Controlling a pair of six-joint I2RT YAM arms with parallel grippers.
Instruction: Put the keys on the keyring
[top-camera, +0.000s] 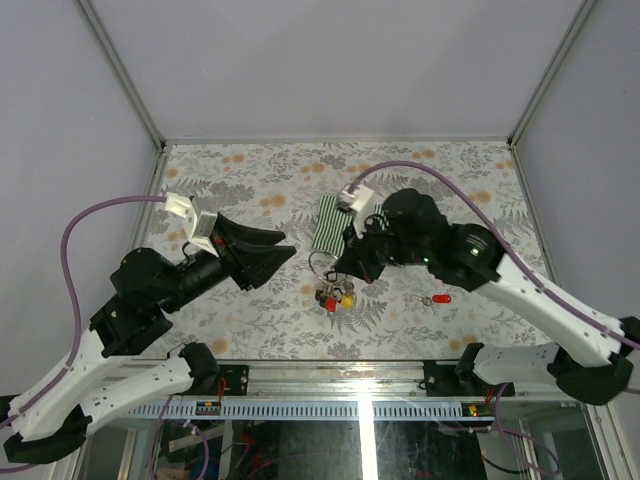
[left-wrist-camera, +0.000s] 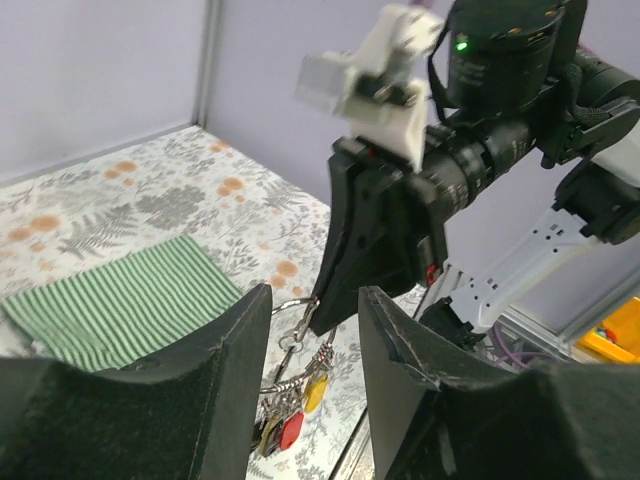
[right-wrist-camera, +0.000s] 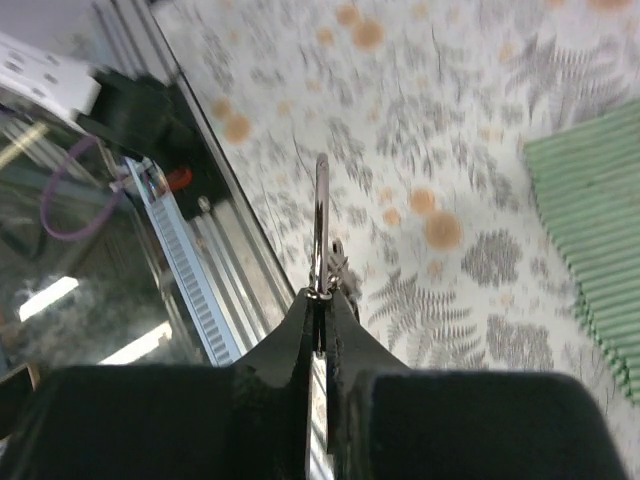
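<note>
Floral table (top-camera: 250, 190), grey walls (top-camera: 330, 60) — left end effector (top-camera: 288, 246) agape — right one (right-wrist-camera: 319, 297) tight on keyring (right-wrist-camera: 321, 212)

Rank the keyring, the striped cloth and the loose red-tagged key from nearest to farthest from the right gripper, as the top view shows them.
1. keyring: pinched in the right gripper itself.
2. striped cloth: just beyond the gripper, toward the back.
3. red-tagged key: lying apart, well off to the robot's right.

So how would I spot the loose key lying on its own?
Find the floral table, then the right gripper near its front middle, pinching the keyring with its cluster of coloured tags. To the right of that cluster lies the red-tagged key, flat, alone and attached to nothing.
</note>
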